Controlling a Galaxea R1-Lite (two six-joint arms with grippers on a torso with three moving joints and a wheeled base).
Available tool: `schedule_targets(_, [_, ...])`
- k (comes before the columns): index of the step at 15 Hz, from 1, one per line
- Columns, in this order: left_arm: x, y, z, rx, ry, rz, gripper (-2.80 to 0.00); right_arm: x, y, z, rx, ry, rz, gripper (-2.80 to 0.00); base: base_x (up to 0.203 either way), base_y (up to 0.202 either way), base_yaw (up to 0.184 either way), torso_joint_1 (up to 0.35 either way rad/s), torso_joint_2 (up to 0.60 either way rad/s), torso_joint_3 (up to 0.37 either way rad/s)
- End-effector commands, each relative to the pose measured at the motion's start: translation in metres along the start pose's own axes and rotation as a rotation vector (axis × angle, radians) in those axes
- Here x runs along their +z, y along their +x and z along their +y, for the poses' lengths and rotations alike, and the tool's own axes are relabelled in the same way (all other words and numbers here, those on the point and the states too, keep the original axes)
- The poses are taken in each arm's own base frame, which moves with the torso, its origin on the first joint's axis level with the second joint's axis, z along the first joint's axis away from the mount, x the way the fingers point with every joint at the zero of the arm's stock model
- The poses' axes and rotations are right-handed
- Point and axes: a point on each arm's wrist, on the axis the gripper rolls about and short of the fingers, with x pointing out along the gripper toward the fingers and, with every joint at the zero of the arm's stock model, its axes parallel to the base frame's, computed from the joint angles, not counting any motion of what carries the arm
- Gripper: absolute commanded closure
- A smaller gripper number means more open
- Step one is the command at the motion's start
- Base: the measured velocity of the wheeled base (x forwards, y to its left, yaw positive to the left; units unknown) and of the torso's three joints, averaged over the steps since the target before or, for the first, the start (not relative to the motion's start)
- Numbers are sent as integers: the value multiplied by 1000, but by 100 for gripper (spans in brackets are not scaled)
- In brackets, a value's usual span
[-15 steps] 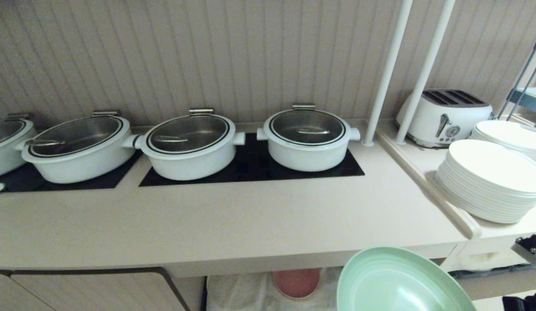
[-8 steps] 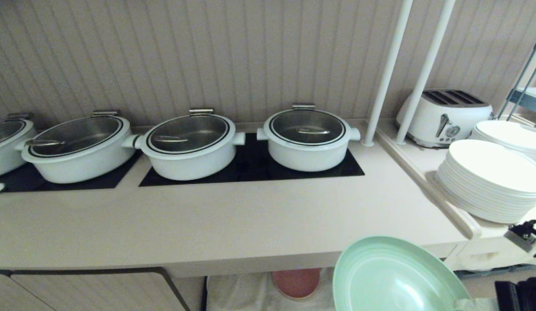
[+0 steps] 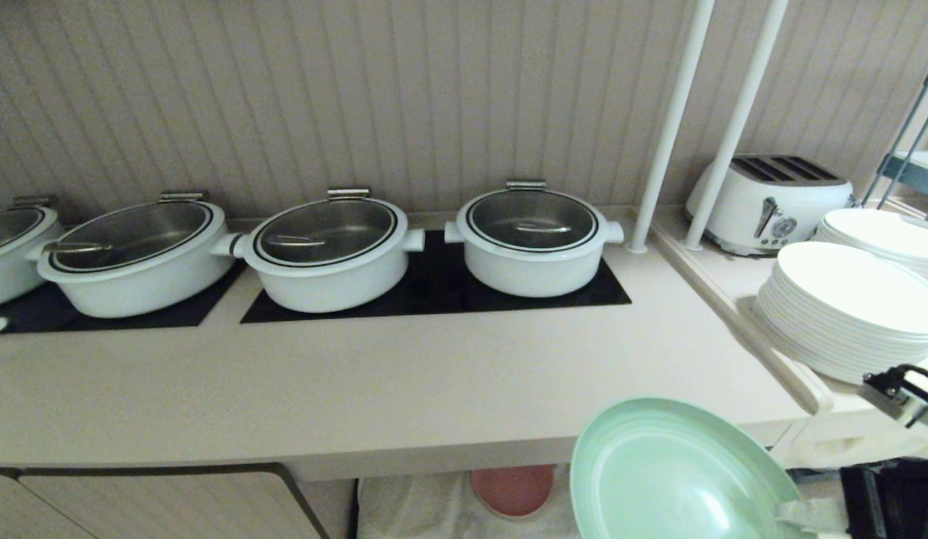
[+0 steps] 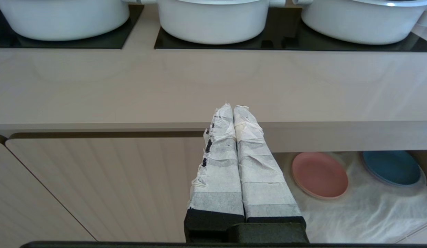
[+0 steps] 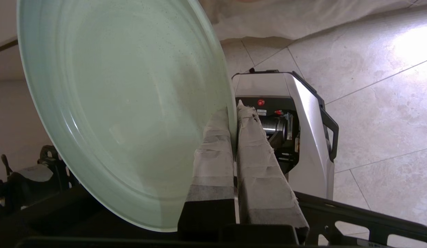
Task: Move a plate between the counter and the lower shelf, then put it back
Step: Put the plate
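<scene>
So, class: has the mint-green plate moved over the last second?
Yes. The plate has risen against the counter edge, now overlapping it more.

A ribbed beige wall (image 3: pixel 404 97) runs behind four white lidded pots (image 3: pixel 325 254) standing on black panels (image 3: pixel 434 288). Two white poles (image 3: pixel 677 120) rise at the right. Beyond them, on a side ledge (image 3: pixel 733 288), stand a white toaster (image 3: pixel 771 198) and stacks of white plates (image 3: pixel 846 318). Ribbed cabinet doors (image 4: pixel 96 186) close the front on the left. The floor (image 5: pixel 372 86) is pale glossy tile with a bright patch of light
</scene>
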Motion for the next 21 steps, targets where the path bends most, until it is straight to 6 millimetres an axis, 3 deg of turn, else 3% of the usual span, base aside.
schedule_targets(1, [0, 0, 0, 0, -1, -1, 0, 9, 7, 1, -14, 18, 18, 0, 0, 0, 0, 0, 0, 0])
schedule_targets(5, [0, 0, 0, 0, -1, -1, 0, 26, 18, 3, -34, 39, 37, 0, 0, 0, 0, 0, 0, 0])
schedule_targets(9, [0, 0, 0, 0, -1, -1, 0, 56, 40, 4, -64, 70, 62, 0, 0, 0, 0, 0, 0, 0])
schedule_targets(16, [0, 0, 0, 0, -1, -1, 0, 122, 99, 11, -82, 84, 82, 0, 0, 0, 0, 0, 0, 0])
schedule_targets(21, [0, 0, 0, 0, -1, -1, 0, 152, 143, 8, -93, 88, 96, 0, 0, 0, 0, 0, 0, 0])
